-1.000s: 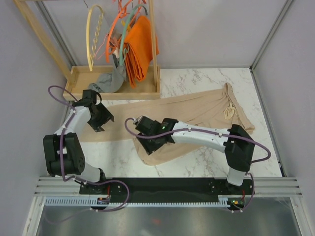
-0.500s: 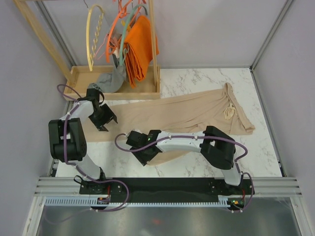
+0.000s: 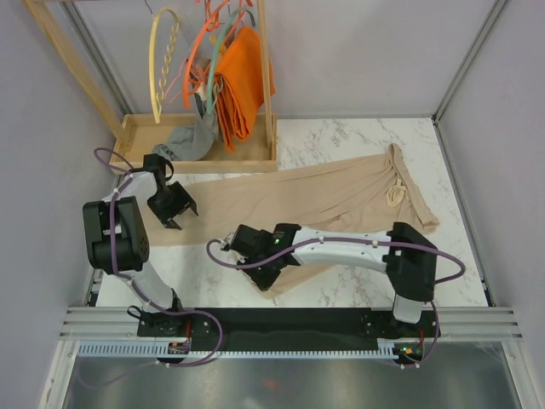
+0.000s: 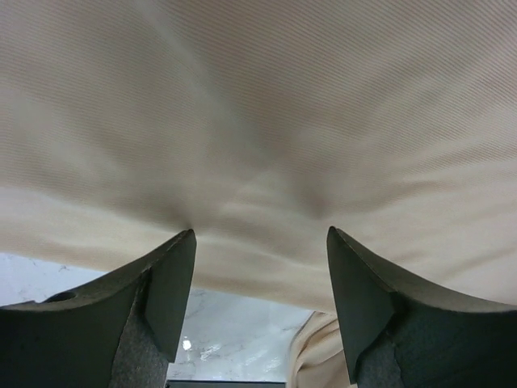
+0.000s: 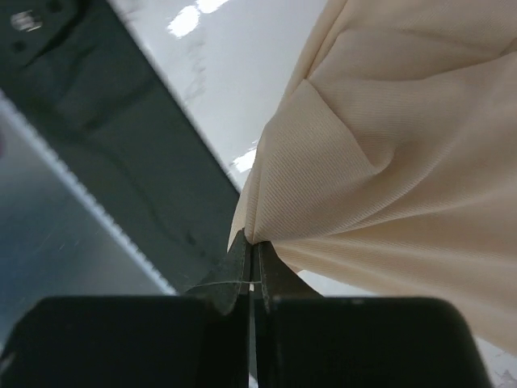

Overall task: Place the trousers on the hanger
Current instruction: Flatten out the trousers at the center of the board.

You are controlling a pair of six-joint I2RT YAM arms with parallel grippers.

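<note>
1. Our right pincer (image 5: pixel 250 242) is shut on a leg end of the trousers (image 3: pixel 324 192), sprawled across the surface (image 3: pixel 341 132), ready for lifting.
2. We see the hanger (image 3: pixel 158 64) bare beyond the far-left corner.
3. Our left pincer (image 4: pixel 260 242) gapes over the other leg, empty.

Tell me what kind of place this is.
Probably a robot lab test cell set up for clothes handling: plain grey walls box in a marble-look table, with a wooden clothes rack and trousers spread out.
</note>
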